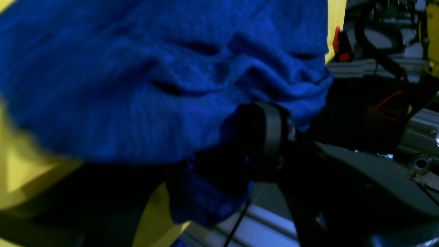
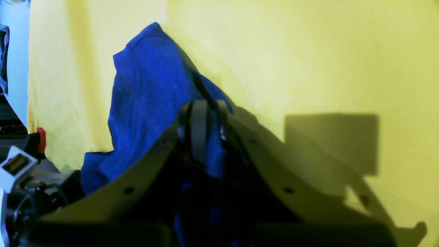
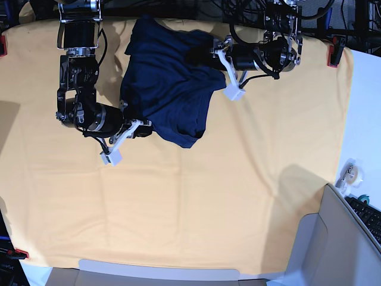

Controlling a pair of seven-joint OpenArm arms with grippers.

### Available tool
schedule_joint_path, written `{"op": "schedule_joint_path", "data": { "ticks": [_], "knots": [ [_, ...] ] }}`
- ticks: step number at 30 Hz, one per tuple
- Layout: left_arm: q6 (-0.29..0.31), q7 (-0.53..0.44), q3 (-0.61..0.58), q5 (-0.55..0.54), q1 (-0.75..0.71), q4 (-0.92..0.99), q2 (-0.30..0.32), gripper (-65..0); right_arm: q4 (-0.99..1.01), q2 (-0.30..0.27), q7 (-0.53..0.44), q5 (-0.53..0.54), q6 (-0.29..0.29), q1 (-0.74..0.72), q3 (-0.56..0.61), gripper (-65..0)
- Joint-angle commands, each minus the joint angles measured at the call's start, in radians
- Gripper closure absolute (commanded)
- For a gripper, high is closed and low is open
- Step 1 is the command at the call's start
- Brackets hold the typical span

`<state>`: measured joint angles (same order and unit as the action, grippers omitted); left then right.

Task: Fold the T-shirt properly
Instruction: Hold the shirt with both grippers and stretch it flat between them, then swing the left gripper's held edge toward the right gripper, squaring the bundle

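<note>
The dark blue T-shirt (image 3: 166, 83) is held up, crumpled, over the far middle of the yellow-orange table cloth (image 3: 208, 208). My right gripper (image 3: 143, 127) is at the shirt's near left edge. In the right wrist view its fingers (image 2: 200, 130) are shut on a fold of the T-shirt (image 2: 147, 85), which rises in a peak above them. My left gripper (image 3: 215, 55) is at the shirt's far right edge. In the left wrist view the T-shirt (image 1: 137, 85) is bunched over and around one black fingertip (image 1: 271, 133); the other finger is hidden under cloth.
Red clamps (image 3: 332, 53) hold the cloth at its corners. A grey box (image 3: 333, 238), a keyboard (image 3: 369, 217) and a tape roll (image 3: 350, 173) sit at the right on the white surface. Cables and frame rails (image 1: 370, 67) run along the far edge.
</note>
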<state>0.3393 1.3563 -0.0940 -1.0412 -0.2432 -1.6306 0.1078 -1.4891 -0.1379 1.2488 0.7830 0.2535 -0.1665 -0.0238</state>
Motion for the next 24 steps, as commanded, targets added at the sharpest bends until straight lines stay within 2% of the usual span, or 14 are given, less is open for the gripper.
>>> {"op": "schedule_joint_path", "data": {
  "ticks": [1, 3, 4, 7, 10, 13, 18, 24],
  "knots": [
    [-0.01, 0.019, -0.005, 0.029, -0.003, -0.006, 0.0, -28.0, -0.017, -0.006, -0.013, 0.016, 0.005, -0.023, -0.005, 0.0],
    [-0.007, 0.019, -0.005, 0.029, -0.002, -0.006, 0.003, -24.5, -0.017, -0.006, -0.013, 0.016, 0.005, -0.025, -0.005, 0.0],
    [-0.007, 0.019, -0.005, 0.029, -0.002, -0.006, 0.005, -20.2, -0.017, -0.006, -0.013, 0.016, 0.005, -0.025, -0.005, 0.0],
    [-0.007, 0.019, 0.003, 0.029, 0.002, -0.006, 0.007, 0.0, -0.018, -0.007, -0.013, 0.016, 0.005, -0.025, -0.005, 0.0],
    [-0.007, 0.019, 0.004, 0.029, 0.006, -0.007, 0.034, -1.4, -0.02, -0.007, -0.013, 0.016, 0.005, -0.025, -0.005, 0.0],
    [-0.007, 0.018, 0.004, 0.029, 0.009, -0.009, 0.056, 0.0, -0.044, -0.006, -0.013, 0.016, 0.005, -0.026, -0.005, 0.0],
    [-0.01, 0.021, -0.005, 0.034, 0.068, -0.049, 0.143, 0.0, -0.138, -0.019, -0.011, 0.014, 0.005, -0.02, -0.005, 0.0],
    [-0.01, 0.025, -0.008, 0.034, 0.164, -0.04, 0.238, 0.0, -0.144, -0.022, -0.011, 0.014, 0.005, 0.032, -0.005, 0.0]
  ]
}}
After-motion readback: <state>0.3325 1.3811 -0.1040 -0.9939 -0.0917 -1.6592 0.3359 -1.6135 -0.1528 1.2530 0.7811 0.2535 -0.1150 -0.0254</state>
